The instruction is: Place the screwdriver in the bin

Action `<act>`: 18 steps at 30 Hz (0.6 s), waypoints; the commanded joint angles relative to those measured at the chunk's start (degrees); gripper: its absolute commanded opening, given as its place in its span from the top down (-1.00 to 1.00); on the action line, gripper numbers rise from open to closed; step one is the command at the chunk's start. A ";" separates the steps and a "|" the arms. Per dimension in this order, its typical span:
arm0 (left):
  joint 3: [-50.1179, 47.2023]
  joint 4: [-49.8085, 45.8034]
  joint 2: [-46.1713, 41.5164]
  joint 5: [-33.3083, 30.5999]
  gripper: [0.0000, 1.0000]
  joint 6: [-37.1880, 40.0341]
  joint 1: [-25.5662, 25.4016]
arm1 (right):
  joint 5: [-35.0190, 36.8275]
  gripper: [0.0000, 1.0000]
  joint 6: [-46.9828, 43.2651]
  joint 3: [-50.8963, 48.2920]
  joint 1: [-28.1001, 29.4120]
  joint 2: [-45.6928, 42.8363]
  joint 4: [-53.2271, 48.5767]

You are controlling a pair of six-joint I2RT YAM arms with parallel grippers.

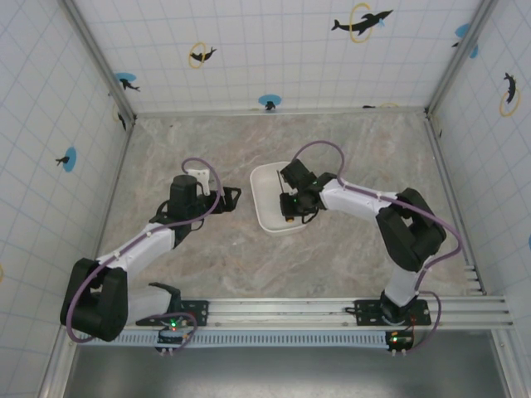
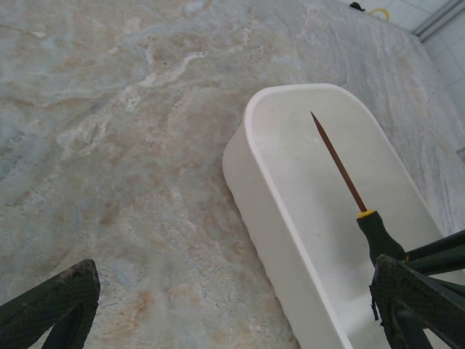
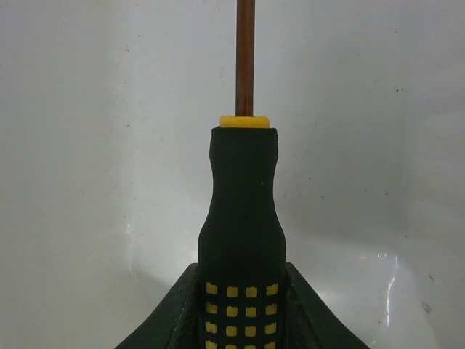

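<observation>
white bin (image 2: 251, 182) under screwdriver (image 3: 243, 218) — right end effector (image 1: 292, 207) gripping.

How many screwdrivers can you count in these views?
1. The screwdriver is gripped by its handle in the right gripper, its shaft reaching over the bin.

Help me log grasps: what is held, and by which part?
The right gripper holds the screwdriver by the rear of its handle; the left gripper holds nothing.

Screwdriver (image 2: 378, 236) (black-yellow handle) tilted over white bin (image 2: 258, 218).
</observation>
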 commanded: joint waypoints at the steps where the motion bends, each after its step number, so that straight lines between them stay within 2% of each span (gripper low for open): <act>1: -0.13 -0.59 0.38 -0.63 -0.95 0.94 -0.20 | -0.33 0.86 0.59 2.93 0.45 1.79 -1.18; 8: -0.05 -0.70 0.49 -0.75 -0.95 1.12 -0.21 | 0.43 0.74 0.68 3.72 0.87 4.04 -1.79; 11: -0.07 -0.87 0.38 -0.75 -0.95 1.17 -0.22 | 0.74 0.60 0.77 3.95 1.04 4.67 -1.76; 16: -0.07 -1.14 0.29 -1.08 -0.95 1.25 -0.21 | 1.11 0.23 0.61 4.18 1.09 5.51 -1.77; 18: -0.09 -1.13 0.20 -1.27 -0.95 1.21 -0.16 | 1.09 0.17 0.33 4.24 1.22 5.69 -1.81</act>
